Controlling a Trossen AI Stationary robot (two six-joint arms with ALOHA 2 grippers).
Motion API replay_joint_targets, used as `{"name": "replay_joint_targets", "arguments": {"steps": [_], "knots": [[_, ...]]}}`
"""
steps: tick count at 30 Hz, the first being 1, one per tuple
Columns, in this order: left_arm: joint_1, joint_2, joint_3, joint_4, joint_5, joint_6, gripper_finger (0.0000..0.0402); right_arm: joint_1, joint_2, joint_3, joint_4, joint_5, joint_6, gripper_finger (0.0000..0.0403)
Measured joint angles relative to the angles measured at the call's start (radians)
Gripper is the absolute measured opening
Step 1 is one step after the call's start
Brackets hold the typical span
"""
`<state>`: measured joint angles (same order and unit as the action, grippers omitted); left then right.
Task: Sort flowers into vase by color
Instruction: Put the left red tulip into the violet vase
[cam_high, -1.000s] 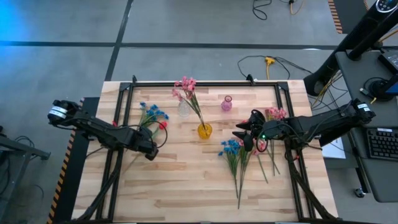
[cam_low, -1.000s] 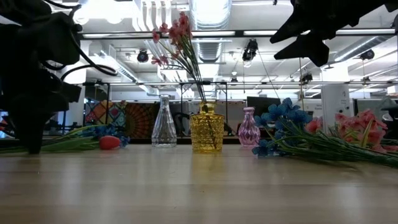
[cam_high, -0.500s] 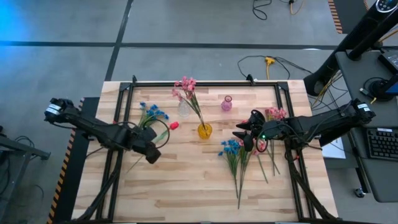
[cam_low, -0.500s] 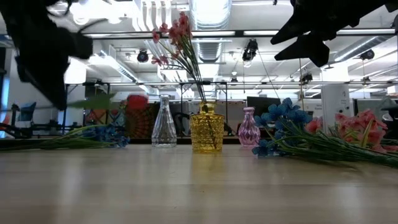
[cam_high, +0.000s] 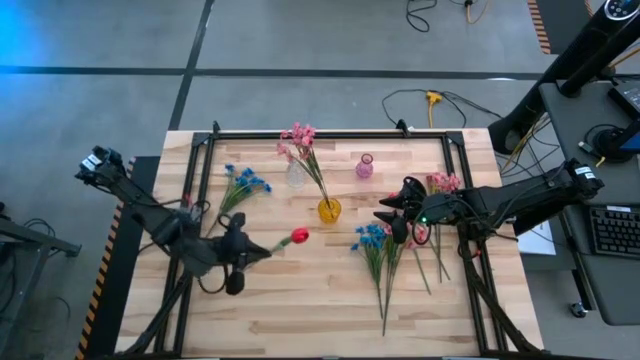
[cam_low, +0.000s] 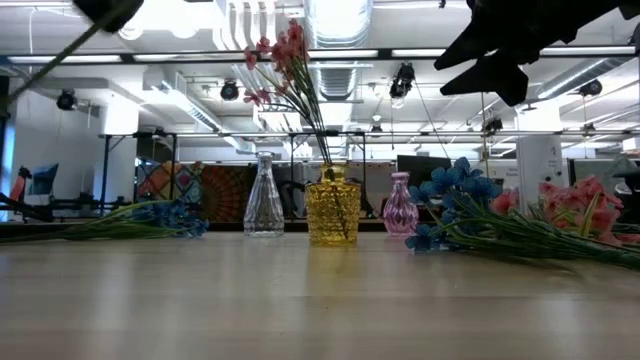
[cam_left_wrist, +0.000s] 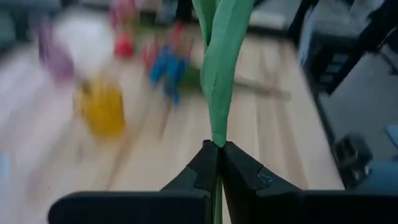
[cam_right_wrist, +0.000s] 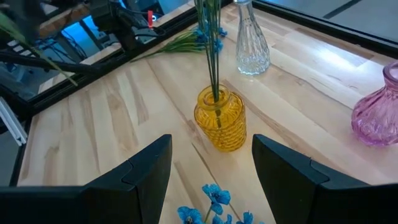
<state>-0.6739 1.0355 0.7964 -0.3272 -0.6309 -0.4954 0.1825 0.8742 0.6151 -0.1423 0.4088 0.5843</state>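
Note:
My left gripper (cam_high: 238, 262) is shut on a red tulip (cam_high: 299, 236), held above the table near its left-middle. My right gripper (cam_high: 396, 222) hangs open over the blue flowers (cam_high: 372, 238) that lie flat on the table's right half; in its wrist view the gripper (cam_right_wrist: 211, 142) faces the yellow vase (cam_right_wrist: 219, 118). That yellow vase (cam_high: 329, 210) stands upright with pink sprays (cam_high: 298, 135) in it. A clear vase (cam_high: 296, 176) and a pink vase (cam_high: 365, 166) stand behind it. My left gripper pinches the tulip's green stem and leaf (cam_left_wrist: 217, 134) between its two fingers (cam_left_wrist: 200, 168). The stem runs on forward past the fingertips. The tulip is lifted clear of the table, its red bud (cam_high: 299, 236) pointing toward the table's right, and its thin lower stem (cam_low: 50, 58) slants below the gripper.
A second bunch of blue flowers (cam_high: 243, 182) lies on the left far part of the table. Pink flowers (cam_high: 443, 183) lie on the right beside my right arm. Bare wood (cam_high: 310, 300) stretches along the near half. Black rails (cam_high: 200, 170) frame the tabletop.
My left gripper has risen, moved toward the near edge and turned, carrying the red tulip. The tulip lay beside the left blue flowers; now it is lifted clear, with its bud swung rightward to just near-left of the yellow vase. My right arm has kept still.

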Motion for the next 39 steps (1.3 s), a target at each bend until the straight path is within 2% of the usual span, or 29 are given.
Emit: {"name": "replay_joint_targets", "arguments": {"steps": [4,8,12,15,19,23,26,32,39], "knots": [[0.035,0.004,-0.016,0.267,-0.038,0.286,0.0000,0.000,-0.001,0.000,0.015,0.001,-0.020,0.0215],[0.087,0.005,-0.039,0.479,-0.041,0.456,0.0000,0.000,-0.015,0.000,0.028,0.001,-0.036,0.0215],[0.151,0.022,-0.055,0.639,-0.041,0.568,0.0000,0.000,-0.054,0.000,0.028,0.001,-0.059,0.0215],[0.209,0.067,-0.069,0.848,-0.008,0.661,0.0000,0.000,-0.095,0.000,0.028,0.002,-0.080,0.0215],[0.294,0.172,-0.074,1.116,0.102,0.720,0.0000,0.000,-0.145,0.000,0.028,0.002,-0.111,0.0215],[0.368,0.287,-0.070,1.318,0.107,0.748,0.0000,0.000,-0.175,0.000,0.027,0.002,-0.133,0.0215],[0.418,0.375,-0.021,1.373,0.111,0.763,0.0000,0.000,-0.187,0.000,0.022,0.002,-0.149,0.0215],[0.503,0.558,0.170,1.380,0.119,0.859,0.0000,0.000,-0.199,0.000,0.017,0.001,-0.188,0.0215],[0.565,0.649,0.258,1.468,0.125,0.905,0.0000,0.003,-0.214,0.000,0.002,-0.002,-0.210,0.0215]]}}
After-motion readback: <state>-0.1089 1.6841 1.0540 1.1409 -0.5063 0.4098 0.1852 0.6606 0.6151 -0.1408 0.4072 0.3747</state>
